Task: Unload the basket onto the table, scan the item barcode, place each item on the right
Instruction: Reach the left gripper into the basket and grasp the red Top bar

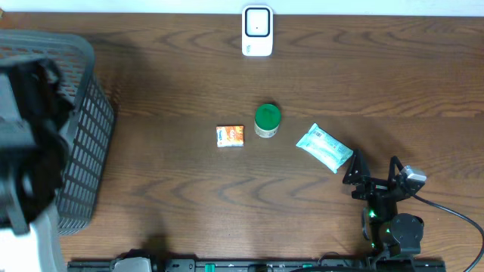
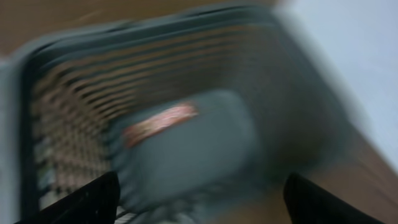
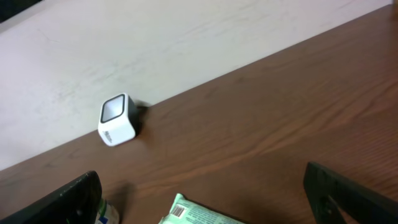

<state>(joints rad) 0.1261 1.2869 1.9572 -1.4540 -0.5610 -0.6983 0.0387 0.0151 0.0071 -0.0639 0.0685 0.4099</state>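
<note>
A brown wood-grain bench point(image 1: 174, 83) is seen from above. A white box-shaped barcode scanner point(image 1: 257, 31) stands at the middle of the far edge. Three items lie in a row near the bench's centre: a small orange-and-white packet point(image 1: 231, 136), a round tub with a green lid point(image 1: 267, 120) just right of it, and a pale teal wipes packet point(image 1: 324, 147) further right, lying at an angle. The right hand point(image 1: 374, 172) sits near the front right corner, just beside the wipes packet, fingers spread wide and holding nothing. A grey plastic mesh basket point(image 1: 87, 151) stands at the left edge. The left hand point(image 2: 202, 199) hangs over it, blurred, fingers wide apart and empty. A small, blurred reddish packet point(image 2: 186, 149) lies inside the basket.
</note>
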